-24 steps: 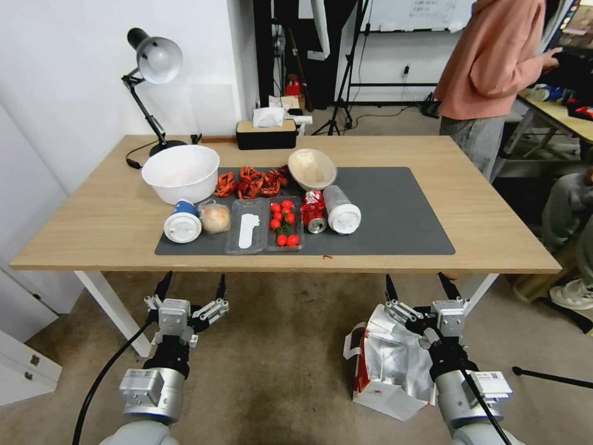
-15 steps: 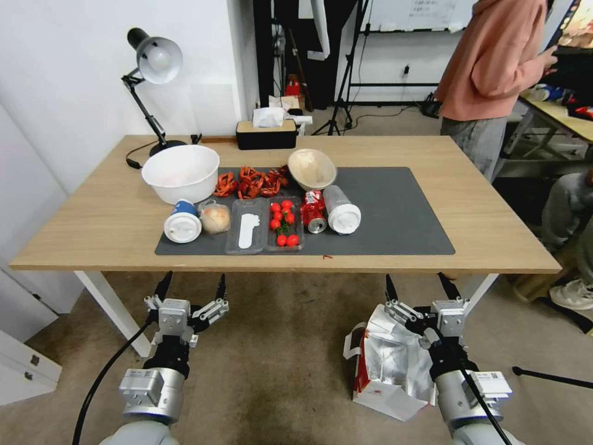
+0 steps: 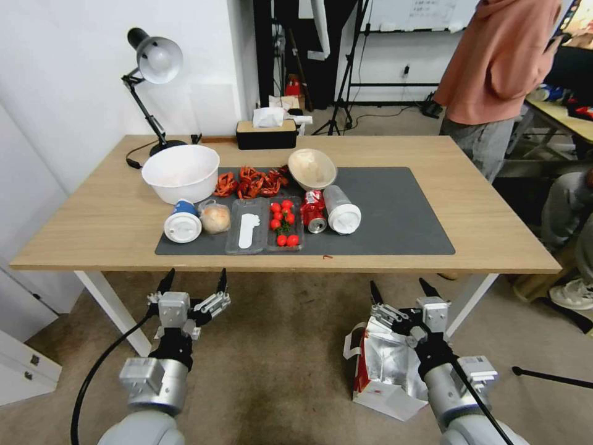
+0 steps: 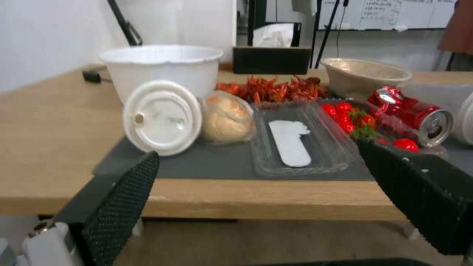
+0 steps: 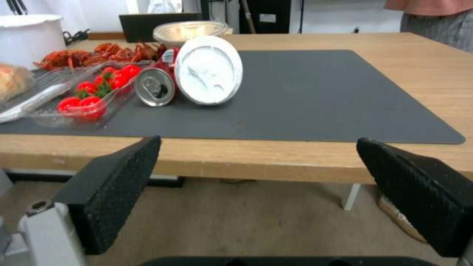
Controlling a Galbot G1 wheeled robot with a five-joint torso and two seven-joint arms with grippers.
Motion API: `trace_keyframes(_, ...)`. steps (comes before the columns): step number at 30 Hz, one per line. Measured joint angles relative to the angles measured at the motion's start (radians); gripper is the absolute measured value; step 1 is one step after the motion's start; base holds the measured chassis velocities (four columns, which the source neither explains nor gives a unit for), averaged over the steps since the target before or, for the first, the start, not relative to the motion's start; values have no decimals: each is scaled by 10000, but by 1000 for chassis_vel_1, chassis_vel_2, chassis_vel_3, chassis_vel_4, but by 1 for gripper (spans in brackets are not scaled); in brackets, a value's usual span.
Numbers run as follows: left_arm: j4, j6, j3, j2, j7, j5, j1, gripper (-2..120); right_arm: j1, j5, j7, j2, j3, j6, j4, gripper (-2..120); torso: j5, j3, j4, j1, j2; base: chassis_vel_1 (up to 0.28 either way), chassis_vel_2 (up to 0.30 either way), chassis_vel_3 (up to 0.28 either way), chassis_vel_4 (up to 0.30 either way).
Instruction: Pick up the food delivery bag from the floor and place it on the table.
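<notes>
The food delivery bag (image 3: 386, 364), white paper with a red side and crumpled silver foil top, stands on the floor (image 3: 272, 371) in front of the table (image 3: 488, 210). My right gripper (image 3: 400, 290) hovers open just above the bag's far top edge, its arm covering the bag's right side. My left gripper (image 3: 193, 281) is open over bare floor to the left, holding nothing. In the wrist views both grippers (image 4: 256, 166) (image 5: 258, 155) face the table's front edge with fingers spread wide.
On the table's dark mat (image 3: 395, 216) lie a white bowl (image 3: 180, 173), crayfish (image 3: 250, 181), tomato tray (image 3: 284, 225), red can (image 3: 314, 211), and cups (image 3: 183, 224). White table legs (image 3: 114, 309) flank the floor. A person (image 3: 494, 74) stands behind the table's far right.
My right gripper has shifted left and slightly lower over the bag. The left gripper has edged slightly. The bag has not moved.
</notes>
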Motion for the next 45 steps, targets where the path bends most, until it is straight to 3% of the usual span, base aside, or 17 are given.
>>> trace_keyframes(3,-26,328,487,729,-964,-1176,-341,100,46,63,6,-43,62,-4,-4,100,0,0,-5,1,0,0,0,0,0)
trace_keyframes(6,95,120,596,835,-1117,-1378,-327,100,39,65,16,-58,88,1,-39,100,-1,0,1,1,-1,0,0,0,0)
trace_keyframes(12,290,-244,619,841,-1103,-1364,-310,100,59,64,19,-82,142,35,-154,100,0,0,0,1,0,0,0,0,0)
trace_keyframes(18,620,-913,560,861,-668,-1361,-272,100,86,27,18,-124,198,118,-345,100,0,0,0,0,0,0,0,0,0)
trace_keyframes(27,819,-1014,524,858,-523,-1412,-252,100,73,-97,49,-93,189,220,-441,100,0,0,0,0,0,0,0,0,0)
trace_keyframes(38,797,-999,495,948,-824,-1822,-331,100,25,-248,58,-83,179,340,-480,100,0,-1,0,0,-2,0,0,0,0)
trace_keyframes(45,726,-1018,445,960,-798,-1992,-311,100,40,-279,69,-79,164,386,-499,100,0,-120,-1,-103,-225,0,0,0,0)
